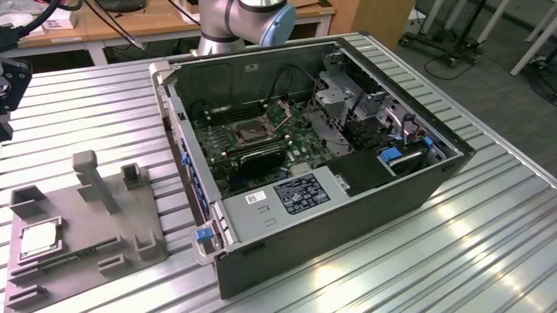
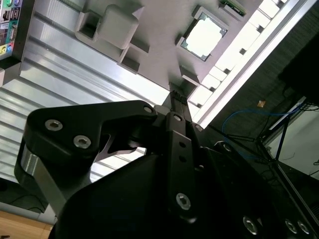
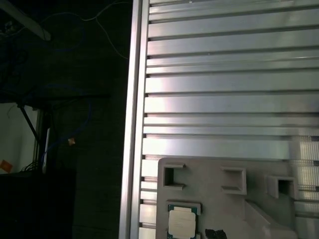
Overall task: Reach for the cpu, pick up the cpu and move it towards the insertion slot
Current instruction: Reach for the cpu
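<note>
On table (image 1: 487,261), cpu (image 1: 39,238) in fixture plate (image 1: 91,228), exterior view's left of PC case (image 1: 366,215) w/ insertion slot (image 1: 246,134) inside.

Your arm (image 1: 248,19) in the exterior view: silver-grey round tube sections, smooth finish, w/ a light-blue end cap (image 1: 283,26) on the joint.

In the second wrist view, your gripper (image 2: 177,97) is matte black throughout. There's a broad link plate (image 2: 84,134) w/ rounded corners and angular edges, carrying two silver socket-head screws (image 2: 54,124). A bare silver pin end (image 2: 27,167) sits at the plate's outer edge. A narrow black centre bar (image 2: 179,159) runs down the middle, w/ small holes and one more silver screw. Approx. three further silver screw heads (image 2: 249,224) dot the black body.
</note>
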`<action>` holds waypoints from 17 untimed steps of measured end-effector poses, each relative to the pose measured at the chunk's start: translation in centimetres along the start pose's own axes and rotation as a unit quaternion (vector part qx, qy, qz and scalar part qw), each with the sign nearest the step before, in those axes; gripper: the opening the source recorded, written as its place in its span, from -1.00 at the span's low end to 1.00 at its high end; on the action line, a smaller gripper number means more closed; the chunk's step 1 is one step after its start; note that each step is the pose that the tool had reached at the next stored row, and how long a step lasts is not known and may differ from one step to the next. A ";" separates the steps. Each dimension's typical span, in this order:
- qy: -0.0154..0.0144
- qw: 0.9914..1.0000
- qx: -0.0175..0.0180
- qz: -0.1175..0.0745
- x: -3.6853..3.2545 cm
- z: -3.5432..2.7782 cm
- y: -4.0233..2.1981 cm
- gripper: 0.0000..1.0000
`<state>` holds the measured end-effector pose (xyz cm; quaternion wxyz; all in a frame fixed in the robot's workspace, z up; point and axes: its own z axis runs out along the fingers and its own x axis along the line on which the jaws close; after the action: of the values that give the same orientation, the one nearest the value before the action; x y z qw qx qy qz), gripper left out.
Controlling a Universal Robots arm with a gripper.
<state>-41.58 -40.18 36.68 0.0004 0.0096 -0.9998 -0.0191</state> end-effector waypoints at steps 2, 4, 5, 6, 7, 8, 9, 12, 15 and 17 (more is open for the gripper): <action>0.000 1.000 0.000 0.000 0.08 0.01 0.01 -0.79; 0.000 1.000 0.000 0.000 0.18 0.01 0.01 -0.79; 0.000 1.000 0.000 0.000 0.26 0.01 0.01 -0.79; 0.000 1.000 0.000 0.000 0.32 0.02 0.01 -0.79; 0.000 1.000 0.000 0.000 0.39 0.02 0.01 -0.79; 0.000 1.000 0.000 0.000 0.51 0.02 0.00 -0.79; 0.000 1.000 0.000 0.000 0.62 0.03 -0.02 -0.79; 0.000 1.000 0.000 0.000 0.96 0.04 -0.11 -0.79; 0.000 1.000 0.000 0.000 1.20 0.06 -0.12 -0.79; -0.001 1.000 0.000 0.000 1.23 0.06 -0.13 -0.79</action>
<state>-42.81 -40.33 36.62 -0.0001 0.0099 -0.9998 -0.0191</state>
